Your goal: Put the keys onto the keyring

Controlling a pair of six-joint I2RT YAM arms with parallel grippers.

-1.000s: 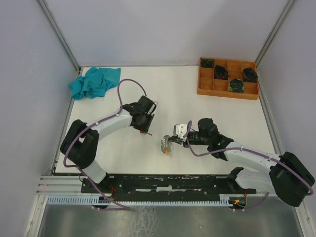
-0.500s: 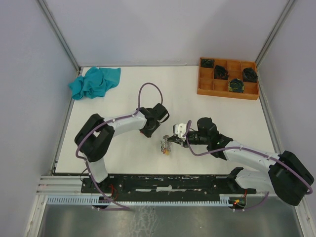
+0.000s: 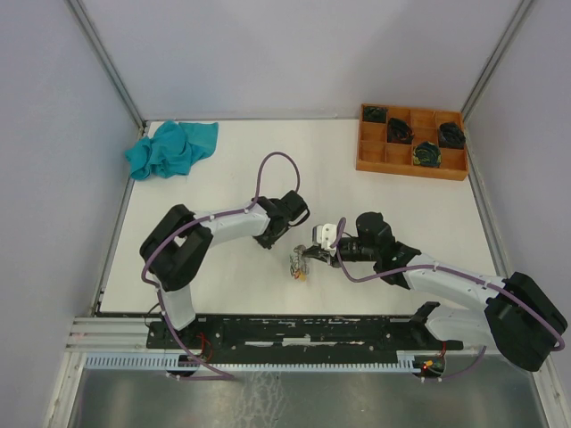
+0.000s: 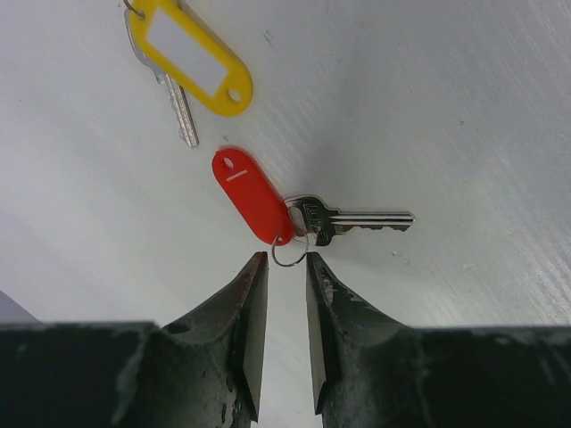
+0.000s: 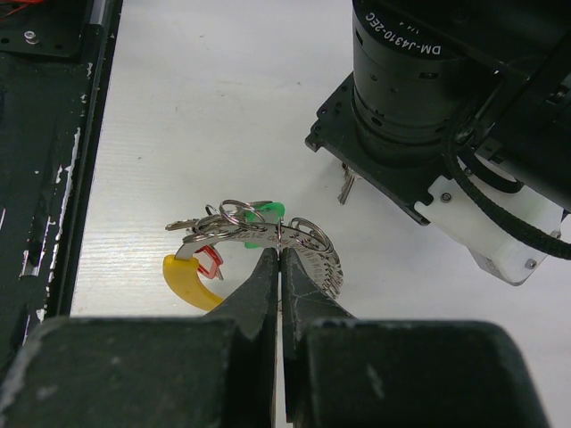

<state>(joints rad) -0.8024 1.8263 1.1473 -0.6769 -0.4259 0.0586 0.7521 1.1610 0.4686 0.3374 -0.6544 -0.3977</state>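
Note:
In the left wrist view a key with a red tag (image 4: 254,194) lies flat on the white table, its small split ring (image 4: 290,252) just at the tips of my left gripper (image 4: 285,263). The jaws stand narrowly open with nothing between them. A second key with a yellow tag (image 4: 192,55) lies farther off. My right gripper (image 5: 280,254) is shut on the silvery ribbed keyring (image 5: 317,259), which carries a green tag (image 5: 266,212), a long yellow tag (image 5: 187,283) and a few small rings. From above, the left gripper (image 3: 268,242) sits just left of the keyring (image 3: 299,265).
An orange compartment tray (image 3: 412,167) with black coils stands at the back right. A teal cloth (image 3: 169,149) lies at the back left. The left arm's wrist (image 5: 428,80) hangs close in front of the right gripper. A black rail (image 3: 285,330) runs along the near edge.
The left arm has turned its gripper and lowered it a little, ending close to the keyring. The right arm and the keyring have stayed where they were.

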